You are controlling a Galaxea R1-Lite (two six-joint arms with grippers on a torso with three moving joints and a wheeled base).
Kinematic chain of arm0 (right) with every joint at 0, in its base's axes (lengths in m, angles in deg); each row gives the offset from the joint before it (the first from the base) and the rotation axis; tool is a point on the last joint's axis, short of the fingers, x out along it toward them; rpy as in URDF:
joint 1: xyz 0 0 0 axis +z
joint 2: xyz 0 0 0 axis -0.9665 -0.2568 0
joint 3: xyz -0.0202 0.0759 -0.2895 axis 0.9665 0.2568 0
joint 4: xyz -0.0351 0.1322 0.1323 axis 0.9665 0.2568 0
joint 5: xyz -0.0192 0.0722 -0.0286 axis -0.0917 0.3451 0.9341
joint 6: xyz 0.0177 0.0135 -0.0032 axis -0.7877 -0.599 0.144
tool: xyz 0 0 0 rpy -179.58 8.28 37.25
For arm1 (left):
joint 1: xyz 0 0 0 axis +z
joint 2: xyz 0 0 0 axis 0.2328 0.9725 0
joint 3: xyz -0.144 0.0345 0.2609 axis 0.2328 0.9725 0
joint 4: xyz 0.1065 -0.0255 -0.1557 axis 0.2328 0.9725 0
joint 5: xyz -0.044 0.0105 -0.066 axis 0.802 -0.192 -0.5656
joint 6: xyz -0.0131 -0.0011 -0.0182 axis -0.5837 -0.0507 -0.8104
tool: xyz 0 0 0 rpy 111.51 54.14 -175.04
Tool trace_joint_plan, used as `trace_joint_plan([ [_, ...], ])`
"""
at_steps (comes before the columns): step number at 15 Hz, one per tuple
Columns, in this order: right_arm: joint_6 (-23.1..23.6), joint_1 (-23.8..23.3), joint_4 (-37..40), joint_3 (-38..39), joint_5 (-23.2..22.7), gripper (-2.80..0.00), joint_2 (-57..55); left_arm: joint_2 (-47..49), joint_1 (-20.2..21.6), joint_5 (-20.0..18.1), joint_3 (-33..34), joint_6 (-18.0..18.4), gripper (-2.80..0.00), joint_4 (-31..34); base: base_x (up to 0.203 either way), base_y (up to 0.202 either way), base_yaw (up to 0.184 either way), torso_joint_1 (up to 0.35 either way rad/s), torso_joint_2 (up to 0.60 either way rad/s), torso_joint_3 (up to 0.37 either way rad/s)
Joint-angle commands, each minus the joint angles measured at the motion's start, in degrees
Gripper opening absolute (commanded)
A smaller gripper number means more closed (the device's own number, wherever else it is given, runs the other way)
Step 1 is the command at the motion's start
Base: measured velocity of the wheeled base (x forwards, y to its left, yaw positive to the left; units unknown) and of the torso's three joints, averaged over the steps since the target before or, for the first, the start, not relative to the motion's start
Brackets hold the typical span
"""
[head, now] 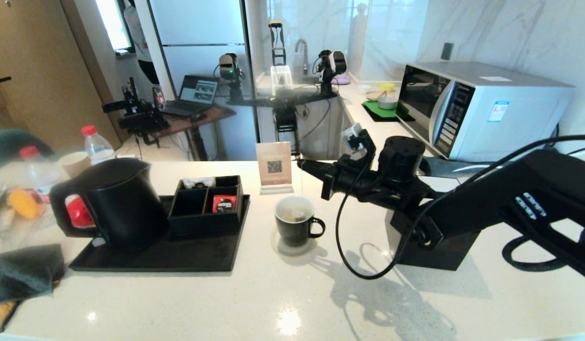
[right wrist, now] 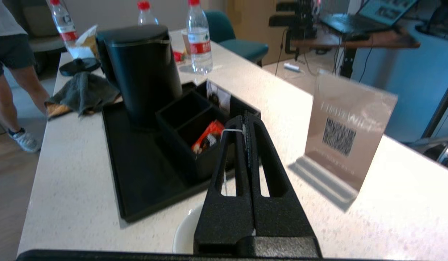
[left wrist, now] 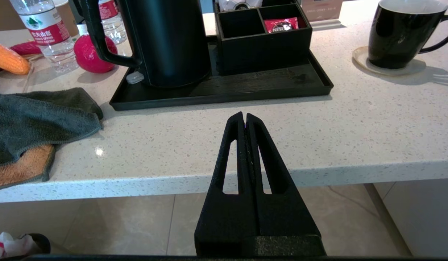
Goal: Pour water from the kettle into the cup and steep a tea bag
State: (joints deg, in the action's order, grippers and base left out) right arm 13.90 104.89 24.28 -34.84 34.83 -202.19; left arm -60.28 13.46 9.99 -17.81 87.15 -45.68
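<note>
Tea bag [head: 297, 216] hangs inside the cup [head: 295, 221] on its string [right wrist: 231, 131], clamped by the right pincer [head: 302, 164] above; dip slowly, keeping vertical. Left pincer [left wrist: 244, 117] together, idle.

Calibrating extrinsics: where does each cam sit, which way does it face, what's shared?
Head: high, facing forward and down over the counter; right arm reaches to above the cup, right gripper holding the string.
Left wrist: low, off the counter's near edge, facing the tray; left gripper shut.
Right wrist: above the cup, facing the kettle.
Shared: kettle, tray in all.
</note>
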Motion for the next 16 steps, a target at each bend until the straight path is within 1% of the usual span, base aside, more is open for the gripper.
trace_joint_plan([
  [1,-0.08,-0.05,1.06,-3.51,-0.12,-2.80,0.71,-0.16,0.00,-0.10,0.00,-0.12,-2.80,0.00,0.000,0.000,0.000,0.000,0.00,0.000],
  [3,-0.05,-0.05,3.77,-4.81,0.04,-2.80,2.07,-0.16,0.00,-0.02,0.00,-0.12,-2.80,0.00,0.000,0.000,0.000,0.000,0.00,0.000],
  [7,0.00,0.03,4.03,-3.95,2.65,-2.80,2.38,-0.16,0.00,-0.02,0.00,-0.12,-2.80,0.00,0.000,0.000,0.000,0.000,0.00,0.000],
  [11,0.27,0.12,3.94,-3.40,2.74,-2.80,2.38,-0.16,0.07,-0.02,0.00,-0.12,-2.80,0.00,0.000,0.000,0.000,0.000,0.00,0.000],
  [14,0.44,0.29,3.04,-0.31,2.52,-2.80,1.69,-0.16,0.00,-0.02,0.00,-0.16,-2.80,0.00,0.000,0.000,0.000,0.000,0.00,0.000],
  [16,1.92,0.30,0.41,3.79,2.31,-2.80,1.24,-0.16,0.00,-0.02,0.00,-0.21,-2.80,0.00,0.000,0.000,0.000,0.000,0.00,0.000],
])
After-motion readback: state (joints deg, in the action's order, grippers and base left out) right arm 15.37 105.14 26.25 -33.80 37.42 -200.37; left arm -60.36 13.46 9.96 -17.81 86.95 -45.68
